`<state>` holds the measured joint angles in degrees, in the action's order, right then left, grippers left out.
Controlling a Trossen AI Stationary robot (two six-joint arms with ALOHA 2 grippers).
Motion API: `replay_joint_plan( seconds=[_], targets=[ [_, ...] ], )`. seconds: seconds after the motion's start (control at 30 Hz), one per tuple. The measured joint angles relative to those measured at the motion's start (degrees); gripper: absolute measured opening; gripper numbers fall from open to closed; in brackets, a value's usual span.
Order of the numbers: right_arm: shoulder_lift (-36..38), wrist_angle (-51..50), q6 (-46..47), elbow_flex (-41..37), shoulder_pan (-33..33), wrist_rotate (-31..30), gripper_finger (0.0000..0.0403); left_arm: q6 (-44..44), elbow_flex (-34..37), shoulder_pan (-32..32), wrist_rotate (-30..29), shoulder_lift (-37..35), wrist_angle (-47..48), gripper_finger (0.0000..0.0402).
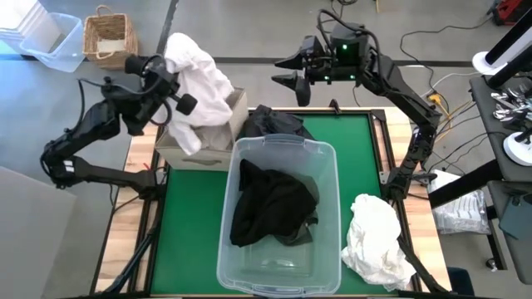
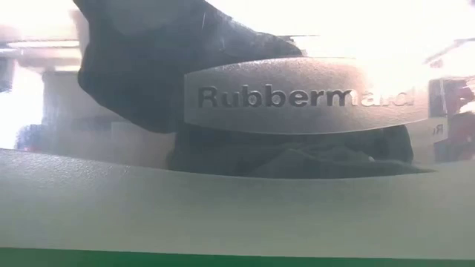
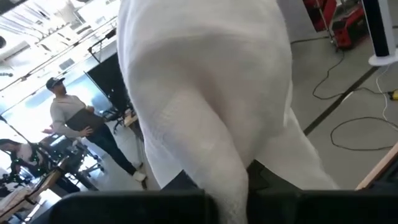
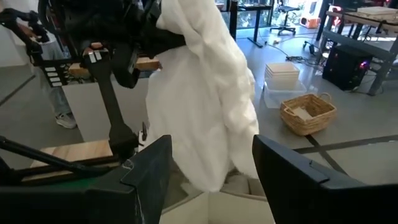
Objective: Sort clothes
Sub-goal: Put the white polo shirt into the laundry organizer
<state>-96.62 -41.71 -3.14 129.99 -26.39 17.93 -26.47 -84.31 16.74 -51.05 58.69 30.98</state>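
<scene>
The clear tub [image 1: 278, 249] in the middle of the table holds dark clothes [image 1: 270, 203]. Behind it on the left, the left gripper [image 1: 170, 83], pressed shut, pinches a white garment [image 1: 199, 79] hanging lengthwise straight over the beige box [image 1: 179, 149]. The right gripper [image 1: 301, 79], spread empty, hovers well apart.

The white garment [image 3: 205, 106] hides the left pincer's tips, and the tub's label [image 2: 304, 96] blocks the low view.
</scene>
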Motion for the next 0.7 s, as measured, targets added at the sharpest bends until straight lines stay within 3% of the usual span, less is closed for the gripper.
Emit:
replay_joint_plan(
  seconds=[0.27, 0.4, 0.47, 0.53, 0.7],
  targets=[
    [-0.04, -0.85, -0.09, -0.04, -0.02, -0.02, 0.0217, 2.91, 0.05, 2.23, 2.22, 5.14, -0.53, 0.0000],
    [-0.07, -3.20, -0.63, -0.04, -0.02, -0.02, 0.0217, 0.16, 0.13, 6.88, -8.49, 6.93, 0.90, 0.0001],
    [-0.07, -4.22, -0.70, -0.04, -0.02, -0.04, 0.0217, 2.16, 0.13, 10.09, -10.97, 7.41, 4.64, 0.0001],
    [-0.09, -4.87, -0.91, -0.04, -0.02, -0.04, 0.0217, 6.81, 0.11, 12.86, -8.07, 7.91, 10.10, 0.0002],
    [-0.09, -5.11, -1.36, -0.04, -0.02, -0.04, 0.0217, 16.76, 0.13, 15.67, 7.73, 9.73, 20.59, 0.0002]
  ],
)
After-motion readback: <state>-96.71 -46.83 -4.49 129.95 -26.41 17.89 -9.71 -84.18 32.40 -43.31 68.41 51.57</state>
